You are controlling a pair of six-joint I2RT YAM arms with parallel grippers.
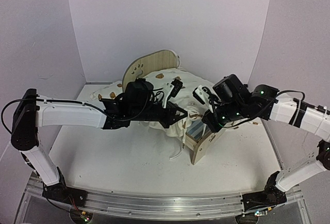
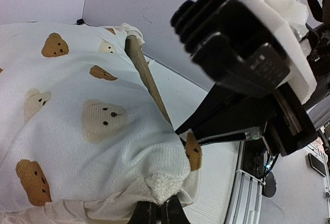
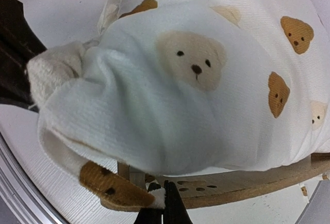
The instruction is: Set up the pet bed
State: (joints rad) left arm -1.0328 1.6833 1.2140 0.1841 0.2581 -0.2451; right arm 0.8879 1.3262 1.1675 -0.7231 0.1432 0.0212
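Note:
The pet bed is a plywood frame. Its rounded headboard (image 1: 154, 61) stands at the back and its footboard (image 1: 205, 144) at the front, with a strip of striped base (image 1: 196, 128) showing. The cream bear-print cushion (image 1: 167, 84) lies draped over it. My left gripper (image 1: 178, 114) is shut on the cushion's front corner (image 2: 162, 185), fingertips pinching the fleecy edge (image 2: 157, 211). My right gripper (image 1: 208, 116) is shut on a bear-print edge (image 3: 121, 188) of the cushion, just above the footboard with paw cutouts (image 3: 242, 185). The right gripper's fingers (image 3: 162, 206) sit at the bottom of its view.
Part of the bear-print cushion (image 1: 107, 94) lies left of the headboard. A cushion tie (image 1: 178, 149) dangles onto the white table (image 1: 118, 167). Grey walls close in on three sides. The right arm's wrist (image 2: 247, 53) hangs close to the left gripper.

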